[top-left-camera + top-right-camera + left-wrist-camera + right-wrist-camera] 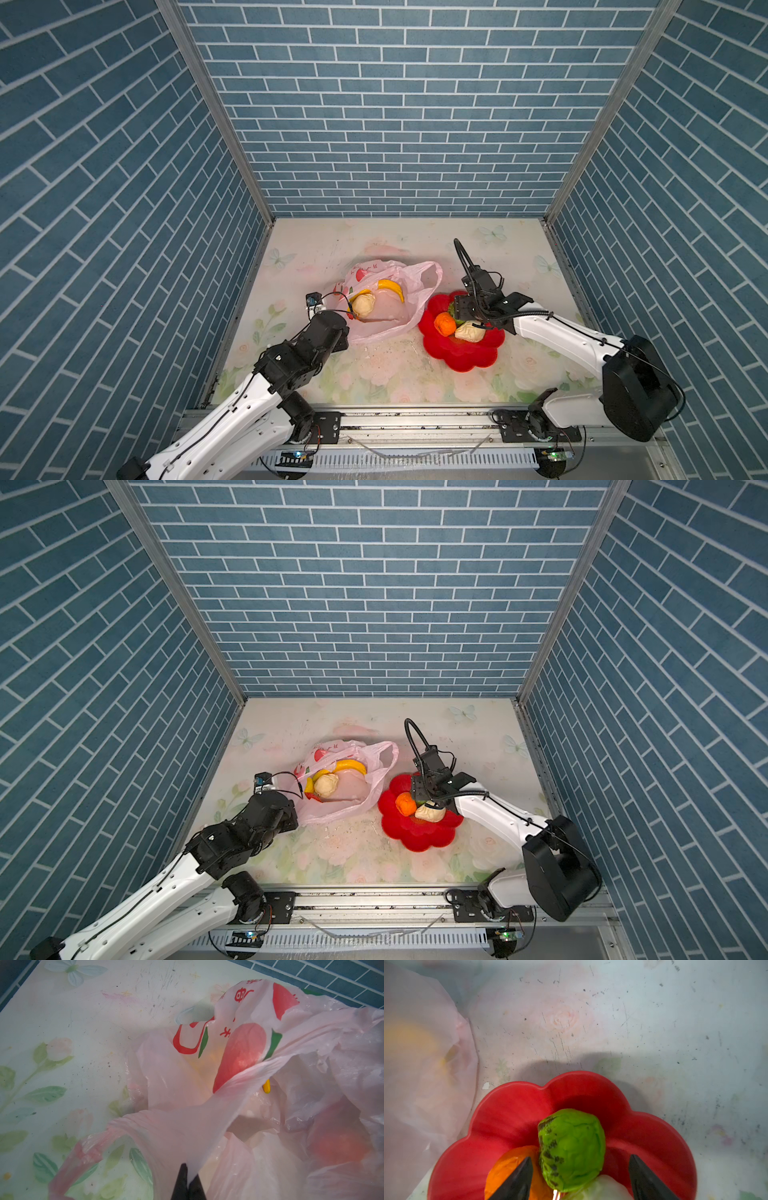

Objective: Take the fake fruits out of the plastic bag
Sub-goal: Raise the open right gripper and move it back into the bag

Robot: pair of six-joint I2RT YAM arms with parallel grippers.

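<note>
Both top views first. The red dish (465, 361) sits on the floral tabletop (374, 374). The plastic bag (382, 330) lies just beside it, on the side toward the left arm (257, 399), with its mouth gaping upward. Inside the bag we can see the banana (392, 287) and a cream lump (363, 305). In the dish, the orange fruit (444, 324) and a second cream lump (469, 331) touch each other. The right arm (552, 332) reaches over the dish's far half, and its fingers are hidden from up here.

Left wrist view next. The left pincer (188, 1185) is squeezed fully together on a fold of the bag's thin film, which stretches away taut from it. The banana's yellow tip pokes out under that fold.

Right wrist view last. The right pincer (580, 1157) is spread wide above the dish and has hold of nothing. The green fruit (572, 1151) lies in the dish between the two fingers, resting against the orange fruit and the second cream lump. The bag is a pink blur just beside the dish's rim, with a yellow smudge showing through.
</note>
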